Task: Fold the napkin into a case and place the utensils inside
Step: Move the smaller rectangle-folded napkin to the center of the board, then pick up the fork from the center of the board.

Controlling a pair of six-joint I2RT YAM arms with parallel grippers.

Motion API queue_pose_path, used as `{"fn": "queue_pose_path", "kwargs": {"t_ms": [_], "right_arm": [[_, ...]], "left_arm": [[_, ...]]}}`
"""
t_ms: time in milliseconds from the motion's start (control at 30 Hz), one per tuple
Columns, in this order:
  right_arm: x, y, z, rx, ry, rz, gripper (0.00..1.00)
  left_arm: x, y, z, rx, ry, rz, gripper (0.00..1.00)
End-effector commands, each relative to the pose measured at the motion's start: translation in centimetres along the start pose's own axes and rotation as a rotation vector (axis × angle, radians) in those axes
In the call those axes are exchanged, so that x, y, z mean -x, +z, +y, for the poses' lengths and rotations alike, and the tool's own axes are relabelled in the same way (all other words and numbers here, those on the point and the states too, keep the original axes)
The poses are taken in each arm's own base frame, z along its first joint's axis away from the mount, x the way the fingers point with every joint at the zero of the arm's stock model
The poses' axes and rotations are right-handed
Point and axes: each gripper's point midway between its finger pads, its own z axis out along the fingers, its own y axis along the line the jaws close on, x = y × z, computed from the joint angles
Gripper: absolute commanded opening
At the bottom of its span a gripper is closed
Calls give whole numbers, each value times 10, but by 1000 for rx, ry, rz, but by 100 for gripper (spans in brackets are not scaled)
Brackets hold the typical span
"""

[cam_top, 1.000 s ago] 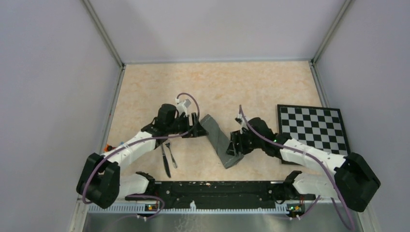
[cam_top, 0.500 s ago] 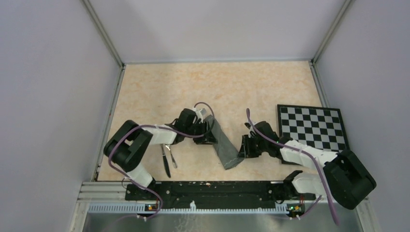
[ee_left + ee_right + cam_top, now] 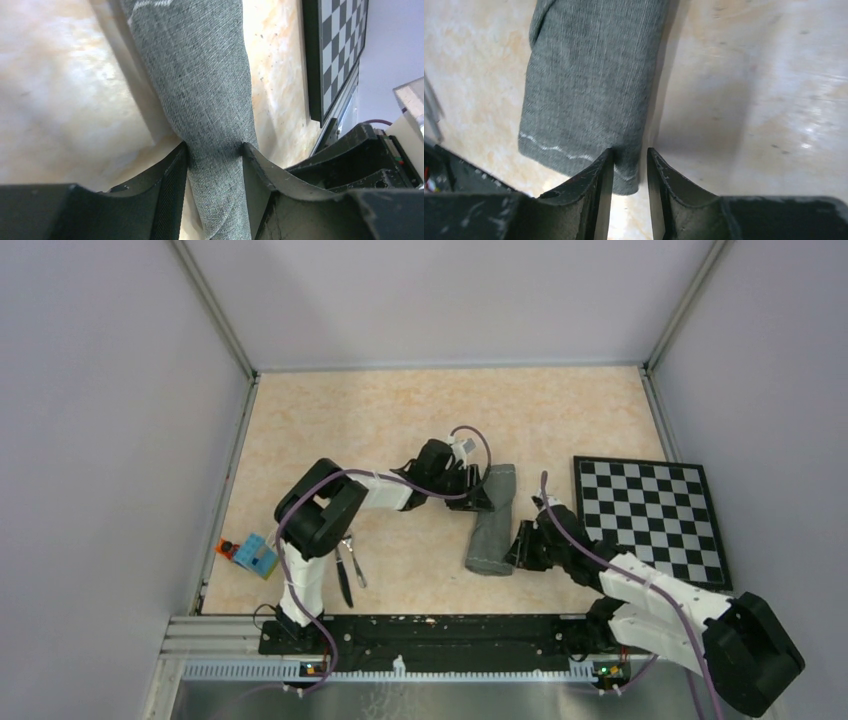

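The napkin lies on the counter just left of the checkered board, close to it but not touching. It is a dark grey woven cloth with a fine ribbed grain, folded into a narrow oblong. Its long axis runs roughly parallel to the board's left edge. A pale stitched line follows the hem at the near end.

The left pincer is around the napkin partway along its length, nearer the front than the board's far-left corner. The cloth bunches and narrows where it passes between the two black fingers.

The right pincer grasps the napkin's near corner on the side facing the board. The hem sits between its ridged black fingers.

The knife and fork, both slim, shiny metal, lie side by side on the counter. They are well to the left of the board, beyond the napkin and apart from it.

The counter surface is smooth, mottled beige, with a slight sheen. The board is flat, rigid and square, in black and white checks with a dark border.
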Motion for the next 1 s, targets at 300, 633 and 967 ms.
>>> {"fn": "queue_pose_path", "kwargs": {"t_ms": [300, 633, 967], "right_arm": [[43, -33, -3, -84, -24, -199, 49], [56, -46, 67, 216, -252, -148, 64], [56, -45, 87, 311, -301, -123, 64]], "left_arm": [[10, -30, -43, 9, 142, -75, 68], [-50, -211, 33, 599, 18, -193, 76], [-113, -283, 94, 859, -484, -310, 55]]}}
